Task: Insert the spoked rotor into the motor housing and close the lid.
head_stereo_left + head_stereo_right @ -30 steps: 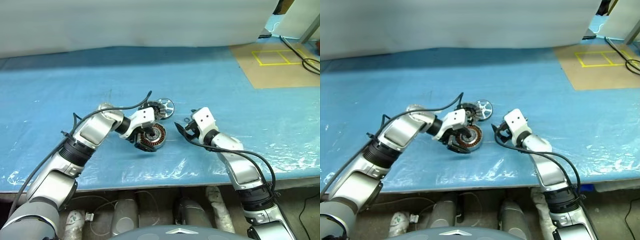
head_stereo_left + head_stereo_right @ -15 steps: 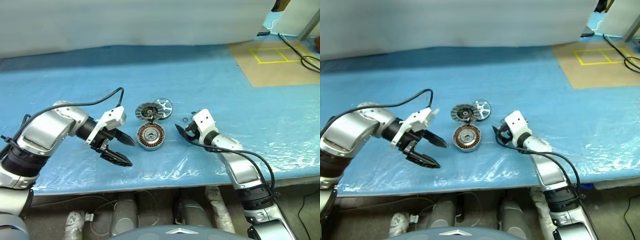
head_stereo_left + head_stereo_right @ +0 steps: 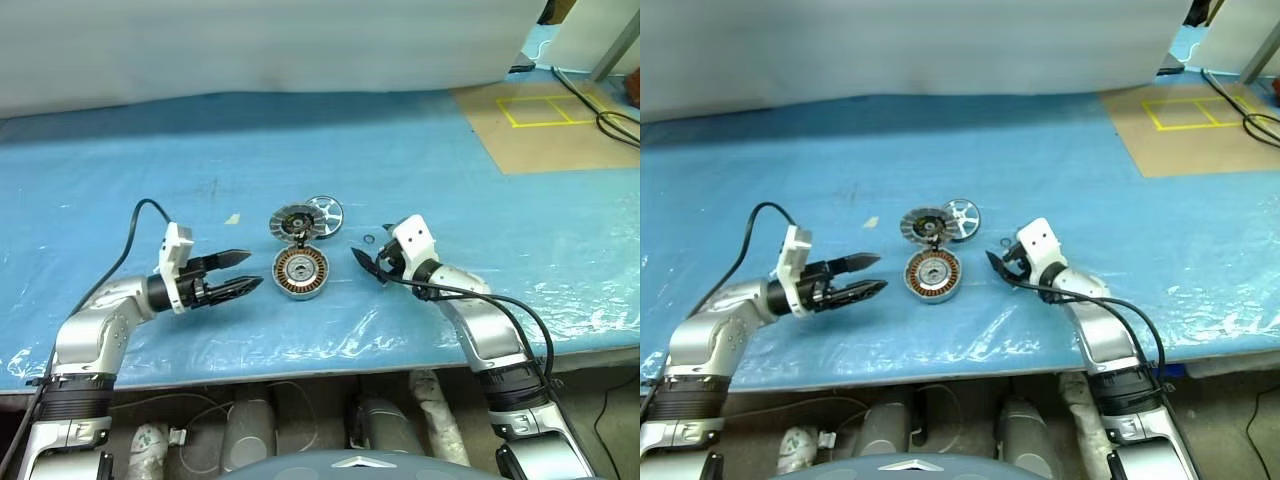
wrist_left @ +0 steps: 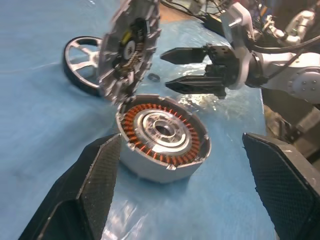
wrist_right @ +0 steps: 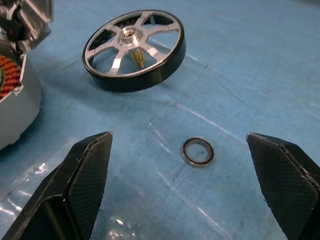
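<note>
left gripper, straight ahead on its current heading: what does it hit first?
Likely the motor housing: the open left gripper points level at it, centred between its fingers in the wrist view. The lid, hinged open, stands just behind.

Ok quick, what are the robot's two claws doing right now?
Left gripper: jaws open, holding nothing.
Right gripper: jaws open, holding nothing.

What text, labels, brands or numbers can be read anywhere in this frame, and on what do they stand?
None: no readable word, number or brand shows.
Motor housing: no marking to read.
Lid: a small yellow patch on its ribbed face, too blurred to read.
Spoked rotor: bare metal, no lettering.
Yellow tape rectangles on the brown board: lines, not writing.
</note>
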Controlling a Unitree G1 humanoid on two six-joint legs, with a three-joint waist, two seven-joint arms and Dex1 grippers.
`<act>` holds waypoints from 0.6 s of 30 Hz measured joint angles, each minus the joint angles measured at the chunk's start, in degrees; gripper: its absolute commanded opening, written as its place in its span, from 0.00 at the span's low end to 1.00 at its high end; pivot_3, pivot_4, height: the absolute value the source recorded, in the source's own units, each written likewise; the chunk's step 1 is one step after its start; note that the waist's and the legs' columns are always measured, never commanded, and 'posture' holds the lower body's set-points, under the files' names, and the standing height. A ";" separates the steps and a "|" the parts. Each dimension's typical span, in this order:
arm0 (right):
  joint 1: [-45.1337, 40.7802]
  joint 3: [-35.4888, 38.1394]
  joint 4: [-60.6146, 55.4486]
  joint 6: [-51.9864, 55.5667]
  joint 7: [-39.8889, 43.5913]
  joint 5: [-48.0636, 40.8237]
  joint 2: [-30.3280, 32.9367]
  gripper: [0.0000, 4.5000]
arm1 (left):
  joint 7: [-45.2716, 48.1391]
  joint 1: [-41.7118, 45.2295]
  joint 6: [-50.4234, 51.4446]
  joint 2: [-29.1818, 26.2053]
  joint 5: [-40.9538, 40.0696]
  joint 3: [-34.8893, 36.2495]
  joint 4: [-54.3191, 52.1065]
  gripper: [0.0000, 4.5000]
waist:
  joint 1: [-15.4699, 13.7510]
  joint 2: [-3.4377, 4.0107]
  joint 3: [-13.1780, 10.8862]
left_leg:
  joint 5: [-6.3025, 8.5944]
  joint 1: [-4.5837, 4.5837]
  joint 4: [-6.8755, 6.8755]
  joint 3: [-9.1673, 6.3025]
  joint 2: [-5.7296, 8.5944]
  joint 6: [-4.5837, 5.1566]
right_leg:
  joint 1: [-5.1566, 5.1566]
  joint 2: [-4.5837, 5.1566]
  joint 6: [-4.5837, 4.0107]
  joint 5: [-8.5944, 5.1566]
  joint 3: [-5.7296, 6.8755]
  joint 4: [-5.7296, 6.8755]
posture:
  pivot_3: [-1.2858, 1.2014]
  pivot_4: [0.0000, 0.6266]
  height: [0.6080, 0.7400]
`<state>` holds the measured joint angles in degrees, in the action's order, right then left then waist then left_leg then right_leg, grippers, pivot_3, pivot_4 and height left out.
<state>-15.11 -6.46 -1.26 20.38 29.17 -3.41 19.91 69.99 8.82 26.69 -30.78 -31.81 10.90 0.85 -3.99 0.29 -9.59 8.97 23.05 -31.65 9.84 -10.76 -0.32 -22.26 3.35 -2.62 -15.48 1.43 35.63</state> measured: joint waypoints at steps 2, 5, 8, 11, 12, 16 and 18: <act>-0.87 -0.25 2.87 -0.91 0.42 0.15 0.00 1.00 | 1.17 -0.92 -2.07 0.03 -0.02 -0.08 0.66 0.90 | -0.05 0.00 0.00 | 0.00 0.01 -0.06 0.00 0.00 0.01 | 0.02 0.01 -0.01 0.00 0.00 -0.01 | 0.52 0.24 1.00; -1.97 -0.33 6.01 -2.32 0.75 0.29 0.02 1.00 | 1.74 -0.84 -5.73 1.08 0.10 -0.32 0.68 0.90 | -0.07 0.00 0.00 | 0.00 -0.07 -0.14 0.01 0.00 0.01 | 0.10 0.02 -0.01 -0.01 -0.02 0.01 | 0.52 0.24 1.00; -2.27 -0.37 7.70 -4.15 0.95 0.42 0.04 1.00 | 1.63 -0.40 -10.72 3.59 0.91 -1.95 0.66 0.90 | -0.07 -0.01 0.00 | 0.00 -0.22 -0.15 0.02 -0.01 0.02 | 0.23 0.03 -0.02 -0.01 -0.04 0.01 | 0.52 0.24 1.00; -2.55 -0.40 8.78 -5.30 0.75 0.42 0.02 1.00 | 1.35 -0.30 -13.15 4.52 1.35 -3.51 0.15 0.90 | -0.03 -0.02 0.01 | 0.00 -0.28 -0.16 0.02 -0.05 0.02 | 0.24 0.01 -0.02 -0.01 -0.04 0.06 | 0.52 0.24 1.00; -2.70 -0.39 9.08 -5.52 0.61 0.42 0.02 1.00 | 1.28 -0.30 -13.68 4.54 1.52 -3.93 -0.20 0.90 | -0.02 -0.02 0.01 | 0.00 -0.28 -0.16 0.02 -0.06 0.02 | 0.24 0.00 -0.03 -0.02 -0.05 0.07 | 0.52 0.24 1.00; -3.13 -0.28 10.21 -6.34 -0.32 0.42 -0.15 1.00 | 1.28 -0.31 -15.64 4.55 1.71 -4.92 -1.00 0.90 | -0.02 -0.02 0.01 | 0.00 -0.31 -0.18 0.04 -0.05 0.02 | 0.27 0.01 -0.03 -0.01 -0.06 0.07 | 0.52 0.24 1.00; -3.22 -0.27 10.65 -6.85 -0.86 0.50 -0.21 1.00 | 1.31 -0.28 -16.84 4.55 1.96 -5.38 -0.96 0.90 | -0.01 -0.02 0.01 | 0.00 -0.32 -0.21 0.04 -0.05 0.02 | 0.28 0.01 -0.02 -0.01 -0.06 0.09 | 0.52 0.24 1.00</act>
<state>-18.33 -6.73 9.39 13.52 28.31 -2.91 19.70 71.30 8.54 9.85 -26.23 -29.85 5.53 -0.12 -4.00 0.27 -9.58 8.97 22.73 -31.87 9.89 -10.81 -0.30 -21.97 3.36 -2.64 -15.49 1.37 35.71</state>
